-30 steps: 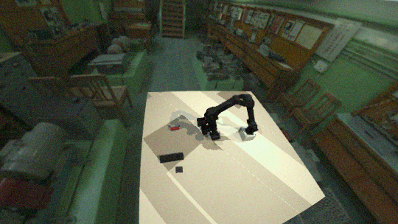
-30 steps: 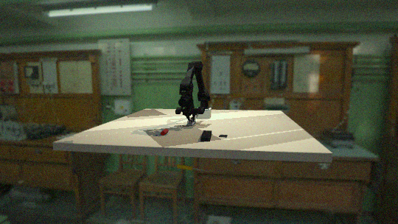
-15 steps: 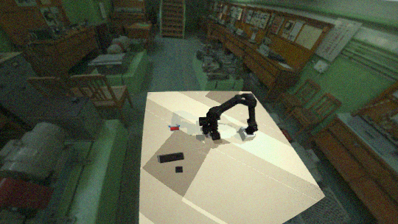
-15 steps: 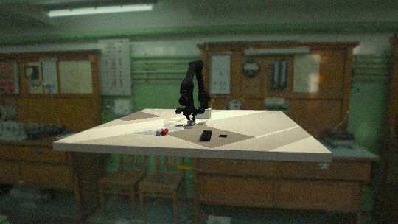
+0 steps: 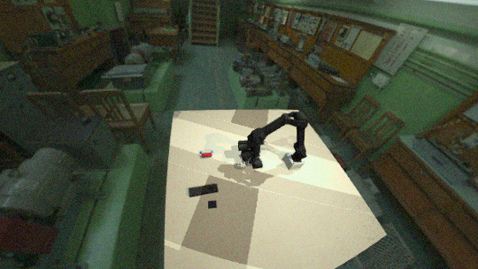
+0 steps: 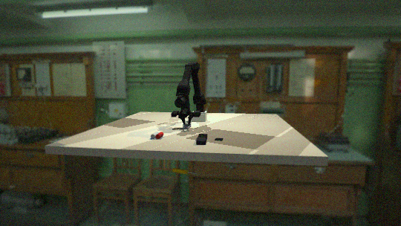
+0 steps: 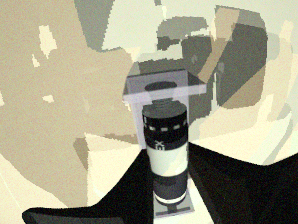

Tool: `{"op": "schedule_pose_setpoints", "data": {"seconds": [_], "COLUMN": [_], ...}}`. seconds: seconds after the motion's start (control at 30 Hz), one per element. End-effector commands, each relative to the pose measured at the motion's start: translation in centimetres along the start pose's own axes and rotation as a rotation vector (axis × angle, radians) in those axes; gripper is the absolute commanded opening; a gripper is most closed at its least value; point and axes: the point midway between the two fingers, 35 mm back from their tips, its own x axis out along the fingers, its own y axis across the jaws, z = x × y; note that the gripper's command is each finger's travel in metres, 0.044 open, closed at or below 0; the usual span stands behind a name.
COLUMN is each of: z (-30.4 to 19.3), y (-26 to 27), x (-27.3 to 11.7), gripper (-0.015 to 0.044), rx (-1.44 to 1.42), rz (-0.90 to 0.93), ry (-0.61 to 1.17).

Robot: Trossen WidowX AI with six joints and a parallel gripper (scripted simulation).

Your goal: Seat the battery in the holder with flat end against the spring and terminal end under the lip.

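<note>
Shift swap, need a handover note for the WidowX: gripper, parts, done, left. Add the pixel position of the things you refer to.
Gripper (image 7: 165,151): shut on the black-and-white cylindrical battery (image 7: 167,160), down low over the table (image 5: 265,212) (image 6: 111,143).
Holder: the translucent, pale violet holder (image 7: 197,89) lies under the battery, its lip end ahead of the battery's terminal end.
Done: battery gripped and lined up roughly lengthwise with the holder.
Left: confirm it sits flat, flat end on spring, terminal under lip (can't tell from these views); don't force it; then let go and touch nothing.
</note>
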Motion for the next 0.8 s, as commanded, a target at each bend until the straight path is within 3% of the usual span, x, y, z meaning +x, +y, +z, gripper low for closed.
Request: {"op": "schedule_pose_setpoints", "data": {"seconds": [0.0,0.77], "z": [0.4,-0.6], "y": [0.0,0.0], "x": [0.0,0.3], "gripper": [0.0080,0.0080], "rx": [-0.006,-0.009], "rz": [0.002,-0.002], "ry": [-0.038,-0.076]}}
